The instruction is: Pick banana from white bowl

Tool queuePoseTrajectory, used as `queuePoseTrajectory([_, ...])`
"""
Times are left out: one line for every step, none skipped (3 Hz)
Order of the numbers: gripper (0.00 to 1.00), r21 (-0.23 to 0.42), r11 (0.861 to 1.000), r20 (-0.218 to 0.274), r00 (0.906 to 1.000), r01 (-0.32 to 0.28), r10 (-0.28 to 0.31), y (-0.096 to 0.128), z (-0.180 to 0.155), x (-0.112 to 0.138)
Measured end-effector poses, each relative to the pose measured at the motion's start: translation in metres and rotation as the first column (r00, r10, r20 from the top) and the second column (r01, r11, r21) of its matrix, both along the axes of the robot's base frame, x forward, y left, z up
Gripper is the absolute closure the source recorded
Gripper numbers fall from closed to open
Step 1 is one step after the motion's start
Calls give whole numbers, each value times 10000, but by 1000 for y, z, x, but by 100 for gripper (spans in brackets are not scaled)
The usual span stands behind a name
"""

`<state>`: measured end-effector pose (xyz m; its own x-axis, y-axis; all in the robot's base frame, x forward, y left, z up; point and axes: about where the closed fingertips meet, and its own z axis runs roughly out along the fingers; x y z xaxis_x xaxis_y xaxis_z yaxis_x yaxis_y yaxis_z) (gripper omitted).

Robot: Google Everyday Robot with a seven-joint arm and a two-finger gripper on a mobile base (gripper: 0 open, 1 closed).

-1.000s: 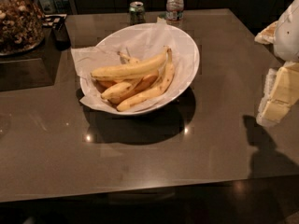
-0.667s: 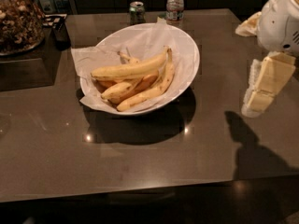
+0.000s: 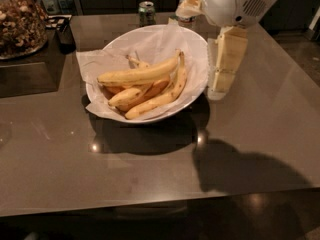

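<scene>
The robot's cream-coloured claw (image 3: 218, 86) has swung in from the far right edge of the glossy dark table (image 3: 150, 179) and now hangs just beside the right rim of the wide, shallow white bowl (image 3: 200, 44) lined with crumpled paper. The claw is wide open. The long, pale yellow, gently curved banana (image 3: 140, 75) lies where it was, on top of the heap inside the bowl, untouched, so I'd say the approach is nearly over and the reach over the rim is next
</scene>
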<state>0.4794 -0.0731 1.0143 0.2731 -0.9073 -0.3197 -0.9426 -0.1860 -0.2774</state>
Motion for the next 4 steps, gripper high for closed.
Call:
queuePoseTrajectory([0, 83, 10000, 209, 9998, 41, -43, 3, 5, 2])
queuePoseTrajectory([0, 383, 9991, 230, 9996, 153, -161, 2, 6, 4])
queuePoseTrajectory([0, 1059, 9932, -78, 9988, 481, -475, -2, -1, 27])
queuePoseTrajectory([0, 1756, 9826, -679, 9965, 599, -486, 3, -18, 54])
